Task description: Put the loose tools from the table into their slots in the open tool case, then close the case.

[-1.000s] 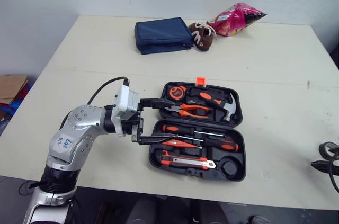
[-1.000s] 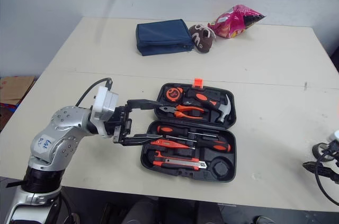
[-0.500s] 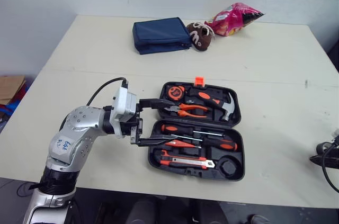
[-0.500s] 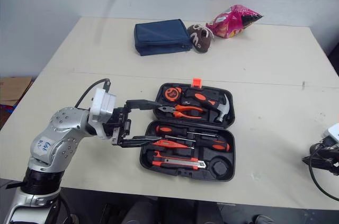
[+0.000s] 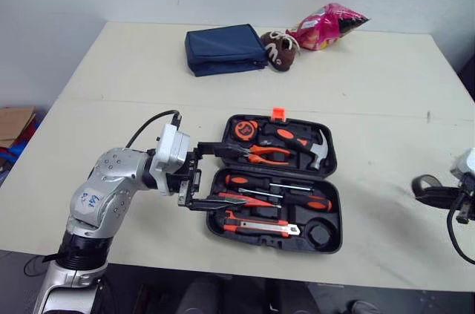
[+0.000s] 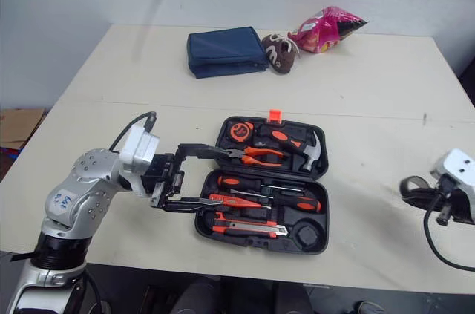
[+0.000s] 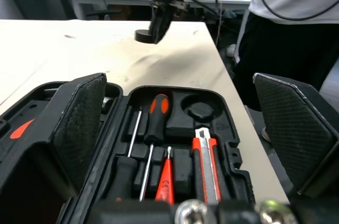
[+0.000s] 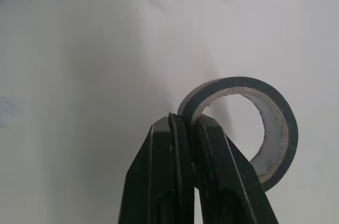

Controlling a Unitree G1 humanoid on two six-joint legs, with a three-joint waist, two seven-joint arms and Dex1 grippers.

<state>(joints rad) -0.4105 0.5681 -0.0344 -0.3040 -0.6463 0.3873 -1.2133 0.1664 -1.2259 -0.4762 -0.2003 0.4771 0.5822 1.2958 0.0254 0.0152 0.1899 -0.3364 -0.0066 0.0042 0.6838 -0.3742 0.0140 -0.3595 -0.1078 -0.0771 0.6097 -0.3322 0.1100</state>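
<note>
The open black tool case (image 5: 335,180) lies mid-table with orange-and-black tools in their slots; a round slot (image 5: 321,234) at its front right corner is empty. My left gripper (image 5: 242,176) stands open at the case's left edge, its fingers (image 7: 79,123) reaching over the tools and holding nothing. My right gripper (image 8: 192,123) is shut on the wall of a black tape roll (image 8: 275,123). That tape roll (image 6: 410,188) sits far to the right of the case, near the table's right edge.
A blue pouch (image 5: 226,48), a small brown shoe (image 5: 280,50) and a pink snack bag (image 5: 330,24) lie at the back of the table. A person (image 7: 296,17) stands at the table's front side.
My right gripper has shut on the tape roll and come up and inward from the table's right edge. The left gripper has moved slightly toward the front of the table, still open.
</note>
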